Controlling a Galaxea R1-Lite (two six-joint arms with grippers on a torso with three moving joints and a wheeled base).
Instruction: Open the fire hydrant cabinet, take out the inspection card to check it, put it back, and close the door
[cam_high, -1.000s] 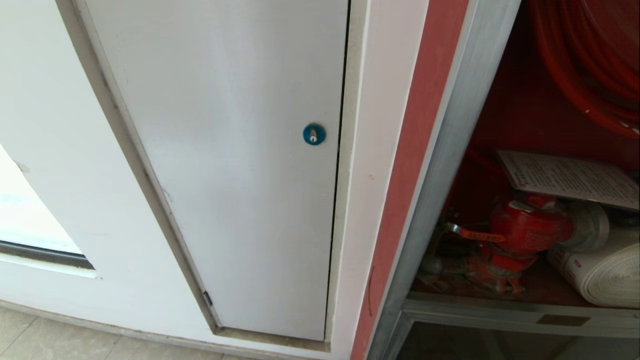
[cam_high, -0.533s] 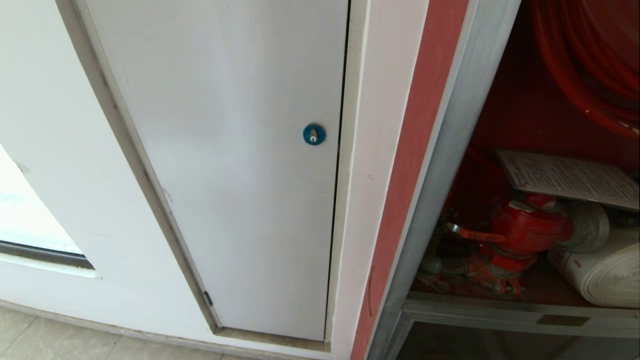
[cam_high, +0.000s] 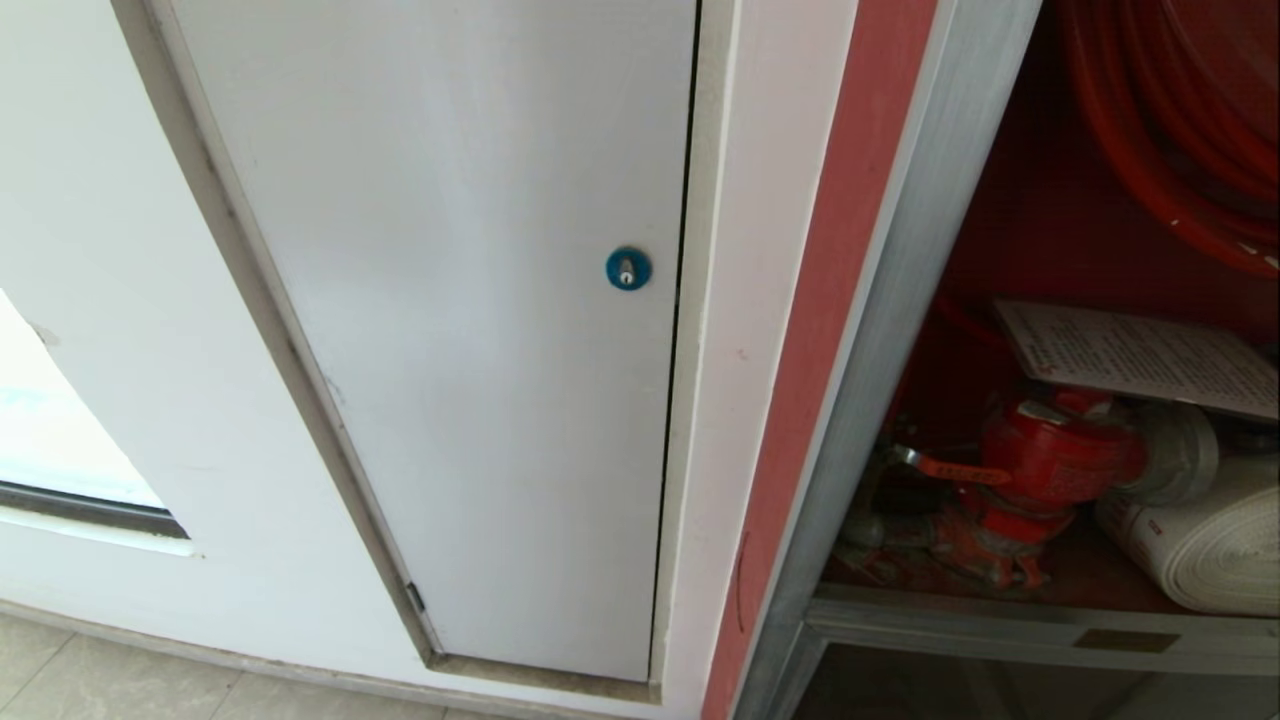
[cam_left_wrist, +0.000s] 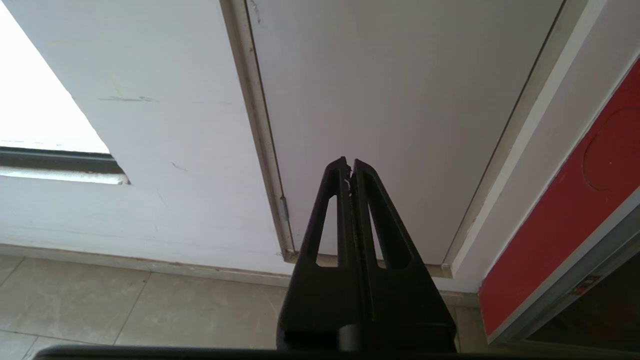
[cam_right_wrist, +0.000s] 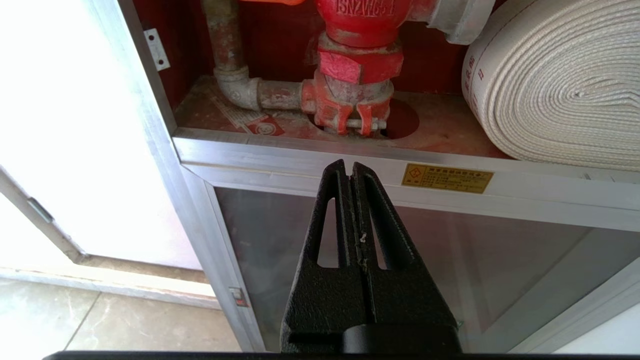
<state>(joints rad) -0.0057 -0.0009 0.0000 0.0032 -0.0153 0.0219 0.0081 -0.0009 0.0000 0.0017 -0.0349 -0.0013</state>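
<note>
Against the white wall (cam_high: 120, 250) nothing has shifted — the fire hydrant cabinet (cam_high: 880, 300) gapes, the inspection card (cam_high: 1135, 355) lies above the valve (cam_high: 1050, 455), untouched, and both the left gripper (cam_left_wrist: 349, 163) and right gripper (cam_right_wrist: 349, 166) hang pinched closed, empty — the retrieval hasn't begun.

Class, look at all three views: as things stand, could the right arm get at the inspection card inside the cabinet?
Probably yes. The inspection card lies exposed above the red valve, with no door across the fire hydrant cabinet opening. The right gripper sits shut below, facing the lower frame, so it must rise and open first.
</note>
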